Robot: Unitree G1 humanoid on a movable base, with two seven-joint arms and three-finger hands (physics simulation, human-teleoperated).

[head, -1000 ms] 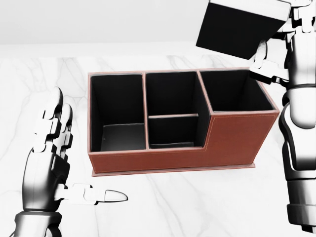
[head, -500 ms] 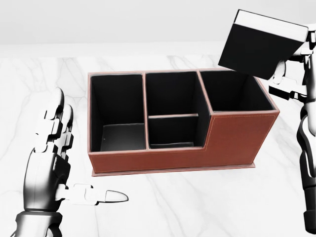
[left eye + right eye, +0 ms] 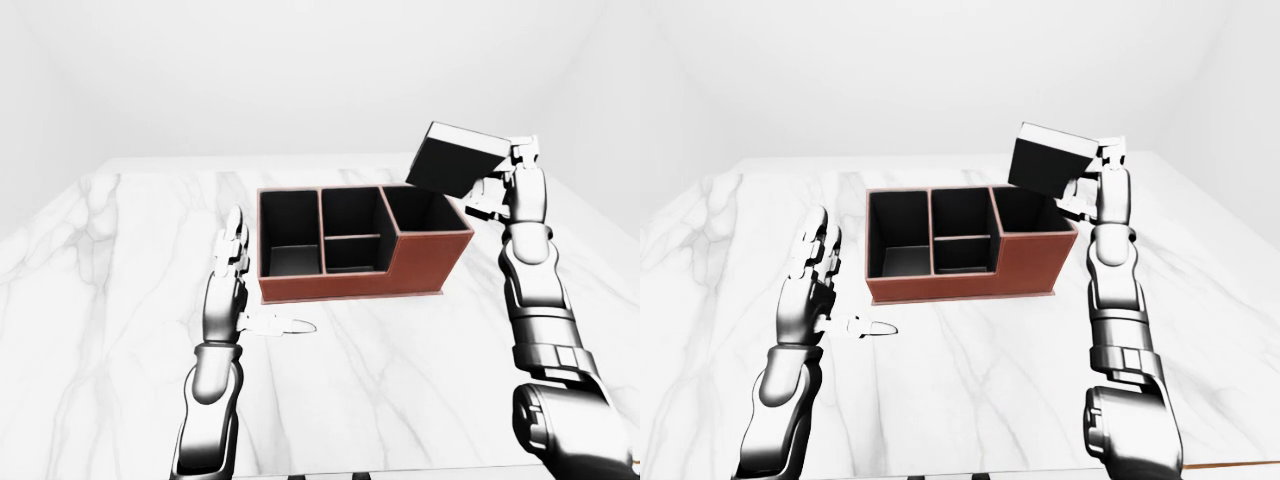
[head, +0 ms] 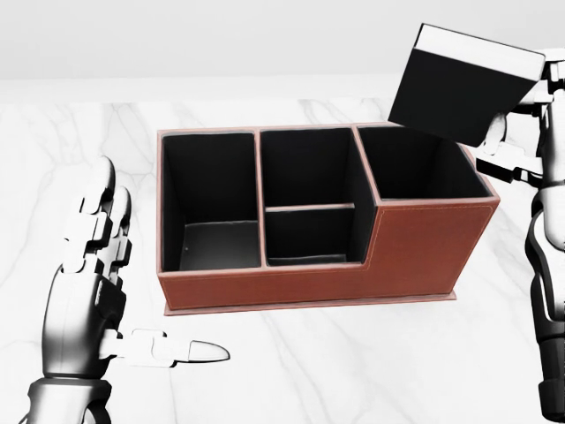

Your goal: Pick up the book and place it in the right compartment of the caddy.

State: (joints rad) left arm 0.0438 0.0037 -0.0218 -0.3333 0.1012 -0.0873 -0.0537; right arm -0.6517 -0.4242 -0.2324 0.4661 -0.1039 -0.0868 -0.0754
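My left hand (image 4: 93, 283) sits at the left of the head view, fingers close together and thumb stuck out, holding nothing, hovering over the white marble-pattern tabletop (image 4: 353, 362) beside the caddy. Centre of view is the brown leather-look rectangular caddy with black lining (image 4: 322, 216), resting flat on the table: a tall left compartment, a middle section split in two by a low divider, and the right compartment (image 4: 424, 163) with higher walls, empty as far as I can see. At the right, my right hand (image 4: 512, 146) has its fingers closed around the black hardcover book with white page edges (image 4: 463, 84), gripping near its lower right corner. The book is in the air, tilted, above and slightly toward the upper right of the right compartment, not touching the caddy. Risks from here, as I judge them: the book is tilted and off-centre, so lowering now could catch a corner on the rim and shove or tip the caddy; the grip is on one corner only, so the book could pivot or slip; it needs squaring up before it goes down.
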